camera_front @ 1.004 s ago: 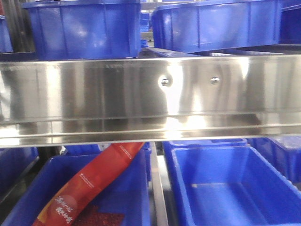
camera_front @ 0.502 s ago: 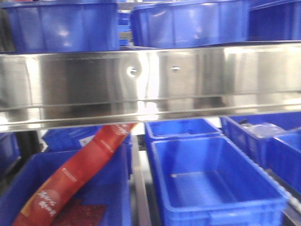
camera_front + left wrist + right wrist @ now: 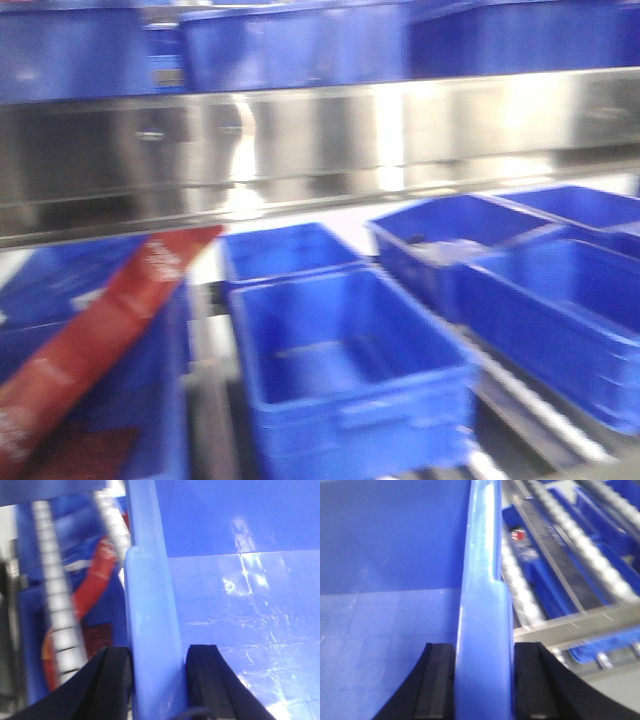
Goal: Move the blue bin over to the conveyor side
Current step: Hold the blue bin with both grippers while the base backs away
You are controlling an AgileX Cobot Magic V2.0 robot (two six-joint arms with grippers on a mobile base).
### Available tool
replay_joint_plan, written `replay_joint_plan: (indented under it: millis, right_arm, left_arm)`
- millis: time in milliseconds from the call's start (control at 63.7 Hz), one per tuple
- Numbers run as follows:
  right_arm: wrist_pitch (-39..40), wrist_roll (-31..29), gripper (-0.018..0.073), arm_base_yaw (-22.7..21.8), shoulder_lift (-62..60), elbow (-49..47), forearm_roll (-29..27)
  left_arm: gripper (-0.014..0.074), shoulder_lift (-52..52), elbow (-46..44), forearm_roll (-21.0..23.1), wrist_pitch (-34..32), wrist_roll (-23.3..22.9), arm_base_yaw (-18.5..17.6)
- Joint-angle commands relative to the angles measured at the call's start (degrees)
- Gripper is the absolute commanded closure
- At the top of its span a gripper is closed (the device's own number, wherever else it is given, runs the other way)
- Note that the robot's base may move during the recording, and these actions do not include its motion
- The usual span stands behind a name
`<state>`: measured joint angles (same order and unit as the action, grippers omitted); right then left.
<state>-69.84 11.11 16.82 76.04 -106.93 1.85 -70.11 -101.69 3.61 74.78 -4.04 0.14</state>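
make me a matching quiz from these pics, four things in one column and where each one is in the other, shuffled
Column one
1. left gripper
2. right gripper
3. red packet
4. steel rail

Column two
A. clamped on a wall of the blue bin, rollers to its right in the wrist view
B. runs across the front view, a row of bins above it
C. clamped on a blue bin wall, red packet to its left in the wrist view
D. leans at the far left of the front view

Pairs: 1-C, 2-A, 3-D, 4-B
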Motion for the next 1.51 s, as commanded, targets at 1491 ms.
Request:
replay_joint_plan:
  millis: [1491]
  right_arm:
    - [6.23, -0.72, 0.0637, -0.14, -1.41, -0.8, 2.43]
  left_arm:
    - [0.0613, 1.19, -0.87, -0.35, -4.81, 0.43, 0.17]
